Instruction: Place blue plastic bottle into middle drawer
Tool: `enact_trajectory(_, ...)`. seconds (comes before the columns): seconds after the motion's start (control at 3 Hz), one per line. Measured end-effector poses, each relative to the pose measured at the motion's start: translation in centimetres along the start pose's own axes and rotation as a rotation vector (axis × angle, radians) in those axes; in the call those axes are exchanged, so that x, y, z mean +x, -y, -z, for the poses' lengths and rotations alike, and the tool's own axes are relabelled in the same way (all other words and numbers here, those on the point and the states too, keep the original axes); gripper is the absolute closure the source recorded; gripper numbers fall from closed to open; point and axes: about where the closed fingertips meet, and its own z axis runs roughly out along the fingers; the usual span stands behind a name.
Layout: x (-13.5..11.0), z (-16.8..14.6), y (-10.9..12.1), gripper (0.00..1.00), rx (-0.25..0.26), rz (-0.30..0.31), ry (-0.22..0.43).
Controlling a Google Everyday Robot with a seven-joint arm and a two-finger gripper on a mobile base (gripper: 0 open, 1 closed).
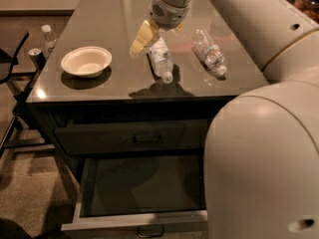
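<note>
From my station, the gripper [154, 40] hung low over the middle of the table [109, 14], right above the far end of the blue bottle [160, 61]. It was open. One pale finger [142, 40] angled down on the left of the bottle, its tip clear of the label. The other finger was mostly hidden behind the wrist.

The blue bottle lay on its side on the tabletop, with its white cap pointing toward the front edge. Nothing was holding it. A clear bottle [209, 53] lay on its side near it to the right, apart from it, cap also toward the front. A white bowl [86, 61] sat upright near the table's left edge, well apart from both bottles.

Below the tabletop, the top drawer [134, 139] was closed. Under it, the middle drawer [144, 183] was pulled out toward me, and I could see its dark inside and grey front rim. The robot's big white arm [259, 158] filled the right side of my view and covered the drawer's right end.
</note>
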Motion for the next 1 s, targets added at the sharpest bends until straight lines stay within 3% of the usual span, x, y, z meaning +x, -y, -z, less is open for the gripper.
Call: enact_trajectory(1.0,0.0,-2.4,1.4,0.00,0.018,-0.014,-0.037)
